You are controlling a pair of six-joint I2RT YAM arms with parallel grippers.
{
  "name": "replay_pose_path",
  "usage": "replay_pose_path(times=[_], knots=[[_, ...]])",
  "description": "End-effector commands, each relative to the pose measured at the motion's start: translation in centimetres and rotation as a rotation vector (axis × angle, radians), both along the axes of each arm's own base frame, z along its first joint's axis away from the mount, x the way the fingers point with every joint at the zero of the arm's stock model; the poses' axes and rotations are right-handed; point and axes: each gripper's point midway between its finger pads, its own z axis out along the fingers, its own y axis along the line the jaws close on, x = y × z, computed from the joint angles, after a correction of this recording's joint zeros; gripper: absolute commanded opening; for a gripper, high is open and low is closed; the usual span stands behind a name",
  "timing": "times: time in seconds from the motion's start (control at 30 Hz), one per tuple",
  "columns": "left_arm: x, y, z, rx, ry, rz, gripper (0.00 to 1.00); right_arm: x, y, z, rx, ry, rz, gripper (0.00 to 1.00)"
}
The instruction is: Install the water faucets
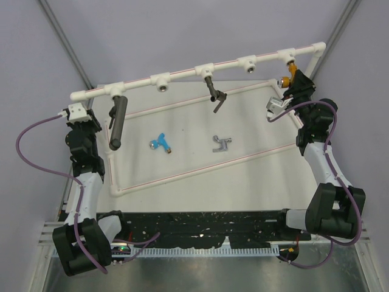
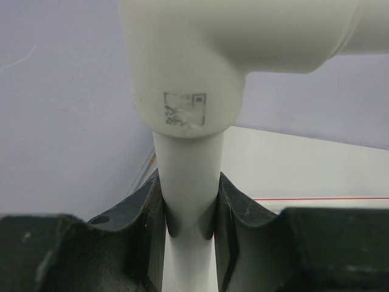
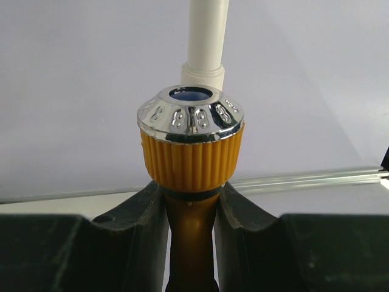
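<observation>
The white pipe frame [image 1: 182, 74] stands at the back of the table with round sockets along its top rail. My left gripper [image 1: 78, 115] is shut on the frame's left upright leg [image 2: 185, 188], just below its elbow. My right gripper [image 1: 296, 85] is shut on the orange-gold faucet [image 1: 292, 73], [image 3: 192, 158], gripping its body below the ribbed knob with a chrome cap, under the far right socket. The blue faucet [image 1: 161, 142] and the silver-grey faucet [image 1: 222, 143] lie loose on the white board.
A long dark grey cylinder [image 1: 117, 121] hangs from the left socket. A dark lever piece [image 1: 214, 92] hangs from the middle socket. Two sockets [image 1: 162, 81], [image 1: 249, 63] show open. A small silver part [image 1: 275, 107] is near my right arm. The frame's lower rails border the board.
</observation>
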Motion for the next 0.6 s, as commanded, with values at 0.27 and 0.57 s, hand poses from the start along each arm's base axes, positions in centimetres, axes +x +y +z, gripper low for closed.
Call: replay_pose_path(times=[0.27,0.57], knots=[[-0.2,0.9,-0.7,0.010,0.018,0.034,0.00,-1.5,0.8,5.7,-0.025,-0.161,0.023,0.05],[-0.2,0.8,-0.7,0.009,0.018,0.028,0.00,-2.3,1.4,7.0,-0.032,-0.188,0.038,0.05]])
